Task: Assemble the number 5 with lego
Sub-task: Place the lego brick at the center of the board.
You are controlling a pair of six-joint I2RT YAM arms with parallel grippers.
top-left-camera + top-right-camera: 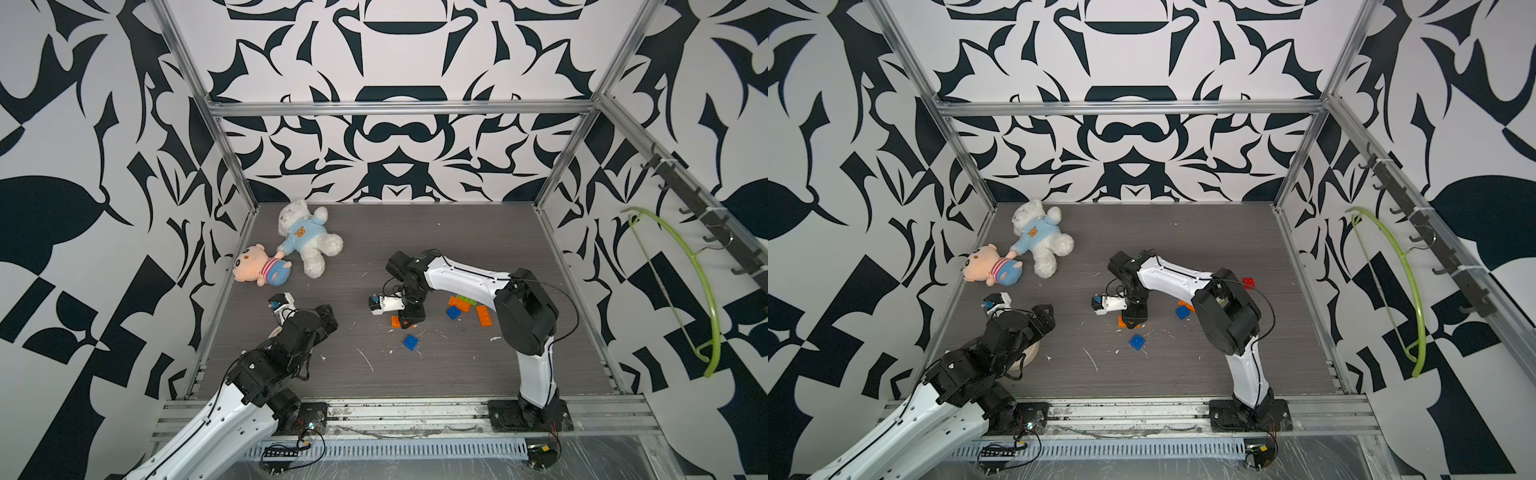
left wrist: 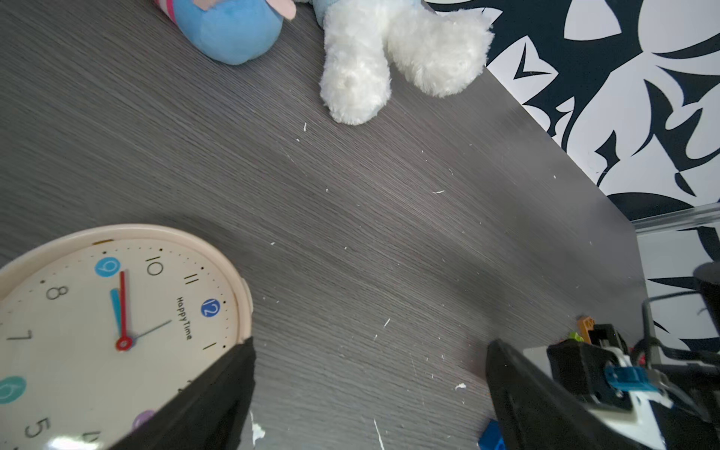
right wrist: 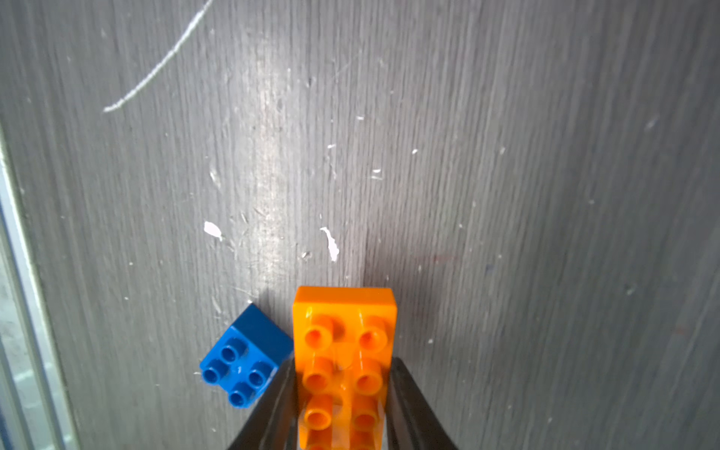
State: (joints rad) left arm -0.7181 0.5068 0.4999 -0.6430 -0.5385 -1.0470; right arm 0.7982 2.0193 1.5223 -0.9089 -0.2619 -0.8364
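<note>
In the right wrist view my right gripper [image 3: 342, 362] is shut on an orange rectangular lego brick [image 3: 345, 343], one finger on each long side, studs facing the camera, low over the grey table. A blue square brick [image 3: 243, 358] lies right beside it, outside the fingers. Both top views show this orange brick [image 1: 395, 321] [image 1: 1121, 321] under the right gripper [image 1: 409, 322] near the table's middle, with the blue square [image 1: 410, 341] [image 1: 1137, 342] just in front. My left gripper [image 2: 370, 345] is open over bare table, holding nothing.
More bricks lie under the right arm: orange [image 1: 483, 314], blue [image 1: 454, 312], lime green [image 1: 468, 300] and red [image 1: 1249, 282]. A cream clock [image 2: 117, 311] lies beside the left gripper. Two plush dolls [image 1: 309, 239] [image 1: 262, 266] lie at the back left. A green hanger [image 1: 706, 291] hangs on the right wall.
</note>
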